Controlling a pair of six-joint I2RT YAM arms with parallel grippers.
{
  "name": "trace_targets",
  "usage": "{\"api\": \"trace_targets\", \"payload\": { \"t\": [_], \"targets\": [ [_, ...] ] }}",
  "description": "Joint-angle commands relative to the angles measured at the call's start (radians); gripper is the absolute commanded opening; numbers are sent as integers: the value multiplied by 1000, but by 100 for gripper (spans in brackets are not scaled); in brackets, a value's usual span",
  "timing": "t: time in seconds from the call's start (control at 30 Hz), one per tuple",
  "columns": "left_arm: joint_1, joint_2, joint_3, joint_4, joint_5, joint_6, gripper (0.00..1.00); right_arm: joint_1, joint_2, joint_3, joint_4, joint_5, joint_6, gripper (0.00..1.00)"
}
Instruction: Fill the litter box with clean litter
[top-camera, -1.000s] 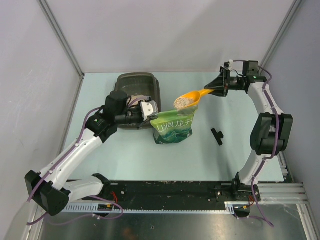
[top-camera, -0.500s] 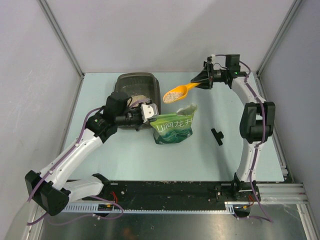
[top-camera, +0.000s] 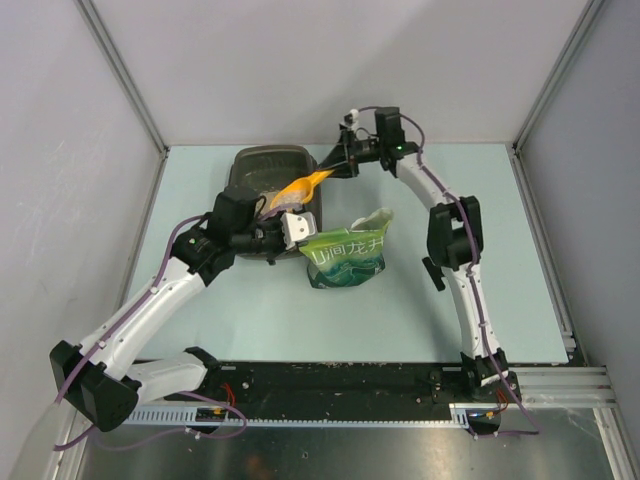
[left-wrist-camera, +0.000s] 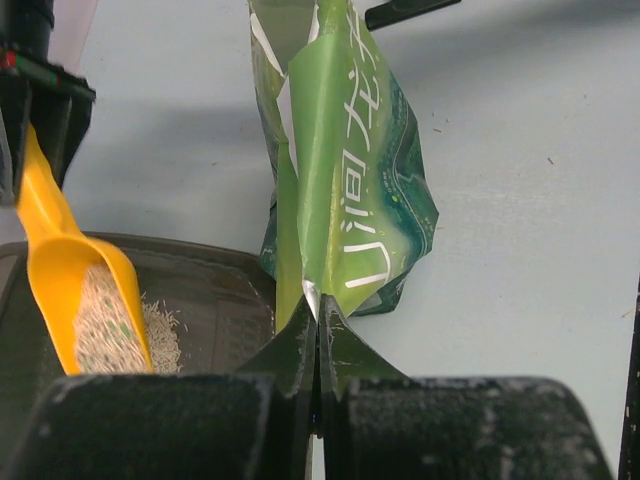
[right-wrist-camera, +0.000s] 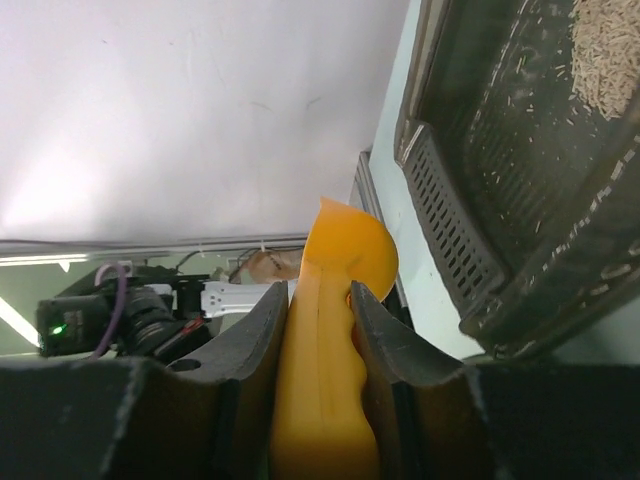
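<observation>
Litter box (top-camera: 265, 165) under orange scoop (top-camera: 300, 187) — R jaws part-open round handle, L jaws tight on green pouch (top-camera: 345, 258) edge

litter box (right-wrist-camera: 470, 150): dark plastic, matt, smooth floor, we note.
clean litter (right-wrist-camera: 605, 50): dry, rough granules.
scoop (left-wrist-camera: 50, 260): orange plastic, smooth, semi-gloss.
pouch (left-wrist-camera: 350, 190): glossy printed film, creased.
table (left-wrist-camera: 520, 150): matt, smooth, we'd say.
</observation>
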Motion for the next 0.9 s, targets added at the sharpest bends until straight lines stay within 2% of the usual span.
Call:
{"api": "trace_targets", "payload": {
  "t": [0.0, 0.43, 0.67, 0.87],
  "targets": [
    [12, -23, 18, -88, -39, 24, 0, 56, 44, 96, -14, 47, -42, 0],
    [-8, -32, -1, -94, -48, 20, 0, 96, 145, 201, -39, 193, -155, 0],
    [-16, -34, -4, -97, -50, 23, 0, 112, 147, 230, -42, 382, -246, 0],
    [-14, -45, -22, -96, -41, 44, 0, 119, 112, 236, -106, 483, -336, 0]
  ]
}}
